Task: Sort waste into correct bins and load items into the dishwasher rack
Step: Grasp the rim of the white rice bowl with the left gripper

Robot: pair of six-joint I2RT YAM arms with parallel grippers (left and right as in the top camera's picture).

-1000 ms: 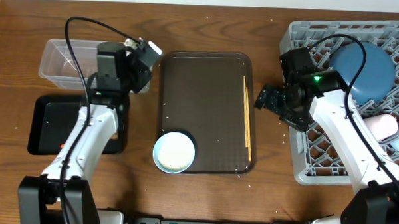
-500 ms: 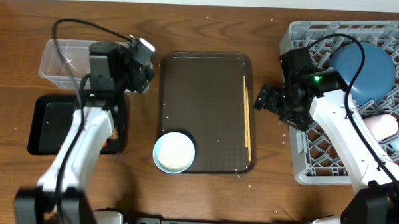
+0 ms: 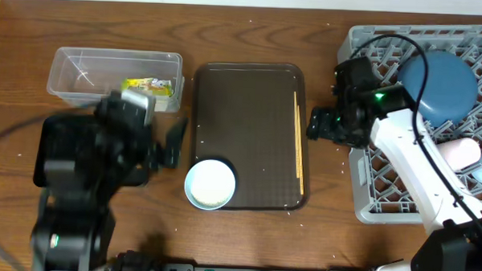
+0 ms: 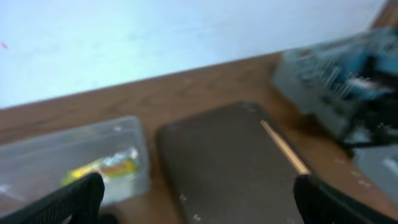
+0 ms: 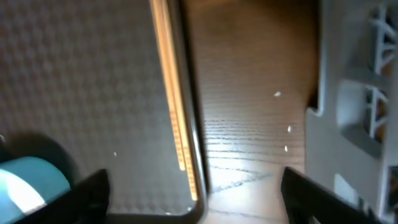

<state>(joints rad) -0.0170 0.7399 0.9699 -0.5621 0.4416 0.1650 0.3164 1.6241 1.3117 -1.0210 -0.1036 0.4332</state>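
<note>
Two thin, pale wooden chopsticks [image 3: 299,142] lie side by side.

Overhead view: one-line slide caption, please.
Wrapper in clear tub; bowl and chopsticks on brown tray; blue plate in rack.

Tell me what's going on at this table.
Two robot arms are clearing a meal. The left gripper is open and empty, with the green-yellow wrapper lying in the clear tub. The right gripper, open, hovers over the bare table just right of the brown tray. The white bowl sits at the tray's corner; the blue plate sits in the rack.
</note>
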